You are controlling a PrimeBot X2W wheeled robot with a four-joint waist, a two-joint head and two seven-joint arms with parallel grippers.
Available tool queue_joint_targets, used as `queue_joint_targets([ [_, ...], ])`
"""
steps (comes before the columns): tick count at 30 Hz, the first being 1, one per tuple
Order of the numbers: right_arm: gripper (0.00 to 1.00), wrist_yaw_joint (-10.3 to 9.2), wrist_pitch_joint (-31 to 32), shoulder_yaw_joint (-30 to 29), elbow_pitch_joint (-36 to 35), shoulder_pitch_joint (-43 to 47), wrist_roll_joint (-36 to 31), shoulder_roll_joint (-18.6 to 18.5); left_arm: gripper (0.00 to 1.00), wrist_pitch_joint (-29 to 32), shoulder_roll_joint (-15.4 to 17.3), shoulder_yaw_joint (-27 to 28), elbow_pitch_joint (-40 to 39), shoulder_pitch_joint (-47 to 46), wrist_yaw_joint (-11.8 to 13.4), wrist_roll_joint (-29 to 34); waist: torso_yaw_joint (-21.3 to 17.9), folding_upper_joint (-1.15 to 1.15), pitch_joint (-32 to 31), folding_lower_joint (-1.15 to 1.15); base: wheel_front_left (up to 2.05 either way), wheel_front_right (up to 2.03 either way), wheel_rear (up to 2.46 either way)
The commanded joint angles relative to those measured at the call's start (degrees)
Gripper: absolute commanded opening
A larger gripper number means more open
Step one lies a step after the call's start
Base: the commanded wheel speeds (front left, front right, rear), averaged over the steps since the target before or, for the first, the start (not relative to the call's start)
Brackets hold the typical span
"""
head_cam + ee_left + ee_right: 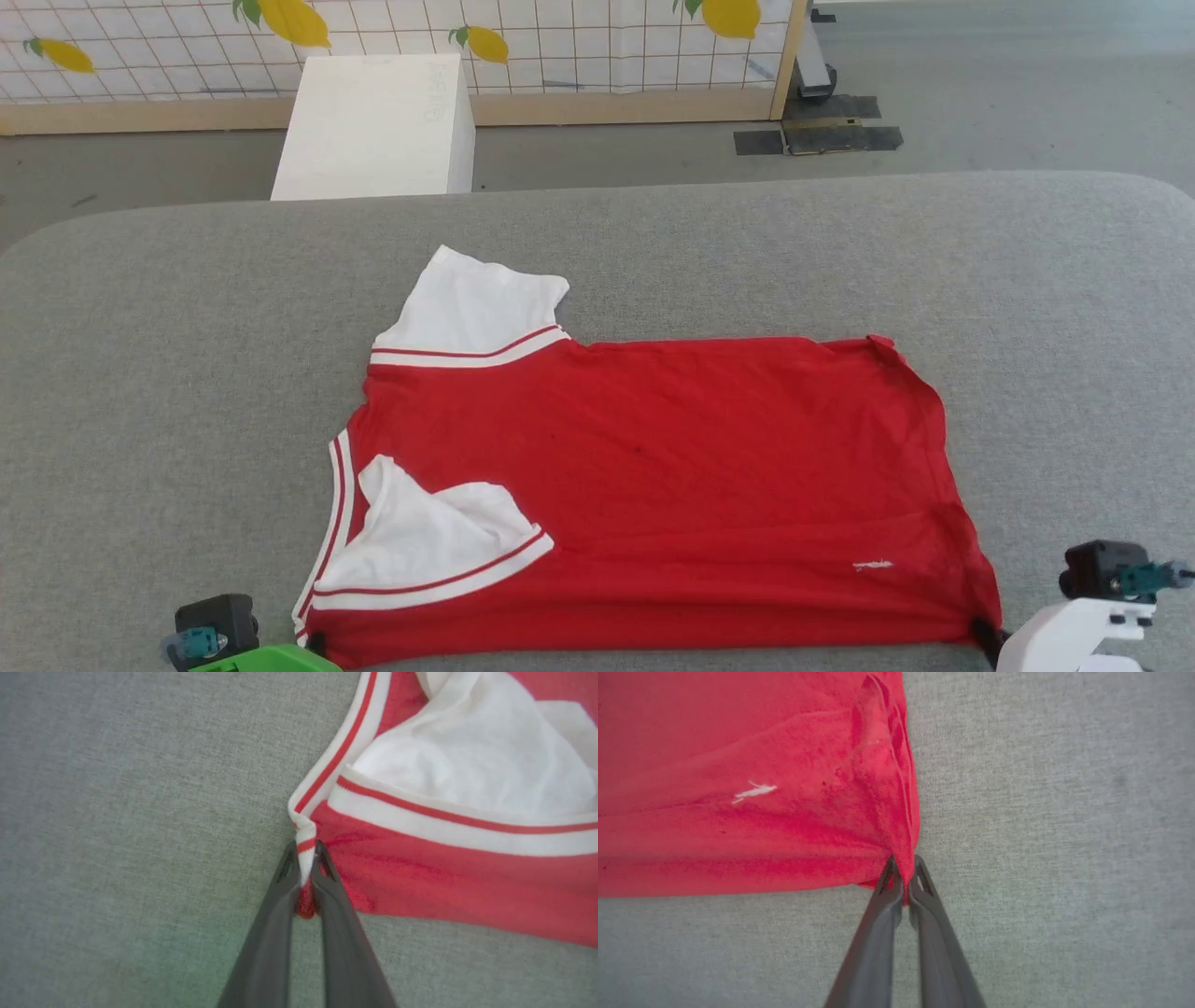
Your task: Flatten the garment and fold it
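Wrist views: garment (467,891), perhaps taut, between both grippers (306,847) (905,859)

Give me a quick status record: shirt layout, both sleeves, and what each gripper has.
garment: red T-shirt lying sideways on the grey fabric surface, mostly flat, light wrinkles
far sleeve: spread out on the surface
near sleeve: turned over onto the red body
left gripper: shut on the striped trim at the near corner
right gripper: shut on the near hem corner, beside the white mark
fold: already started
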Motion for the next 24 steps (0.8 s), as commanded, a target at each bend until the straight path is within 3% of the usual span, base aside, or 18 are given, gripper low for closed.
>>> queue_joint_targets([
  [1,0.00,-0.11,-1.1,0.0,1.5,0.3,0.4,-0.1,0.00,0.2,-0.4,-0.3,1.3,1.7,0.1,-0.5,0.1,0.00,0.1,0.00,0.00,0.00,0.00],
  [4,0.00,-0.11,-3.8,0.2,4.9,-0.5,0.7,-0.1,0.00,-0.9,-1.3,-0.6,2.6,1.0,-0.4,-0.6,0.2,0.00,0.0,0.00,0.00,0.00,0.00],
  [5,0.00,-0.11,-4.5,0.2,5.7,-0.6,0.8,-0.1,0.33,-1.4,-1.5,-0.6,3.0,0.8,-0.7,-0.7,0.2,0.00,-0.1,0.00,0.00,0.00,0.00],
  [6,0.29,-0.11,-5.6,0.0,6.3,-0.9,1.0,-0.1,0.83,-1.9,-1.7,-0.6,3.5,0.6,-1.0,-1.0,0.2,0.00,-0.3,0.00,0.00,0.00,0.00],
  [7,0.60,-0.11,-6.4,0.1,6.6,-1.0,1.3,-0.1,1.00,-2.1,-1.9,-0.6,3.7,0.5,-1.2,-1.1,0.2,0.00,-0.4,0.00,0.00,0.00,0.00],
  [8,1.00,-0.11,-7.7,0.2,6.7,-1.0,1.7,-0.1,1.00,-2.6,-2.0,-0.4,3.8,0.3,-1.3,-1.2,0.3,0.00,-0.6,0.00,0.00,0.00,0.00],
  [18,1.00,-0.11,-23.8,2.5,3.4,-2.2,1.0,-0.1,1.00,-12.7,0.2,0.2,-0.9,-4.8,-3.9,3.3,-1.0,0.00,-0.6,0.00,0.00,0.00,0.00],
  [24,1.00,-0.11,-36.6,6.0,2.5,-4.9,-1.5,-0.1,1.00,-17.3,3.5,-1.6,-1.0,-13.3,-7.5,8.5,-3.1,0.00,1.5,0.00,0.00,0.00,0.00],
])
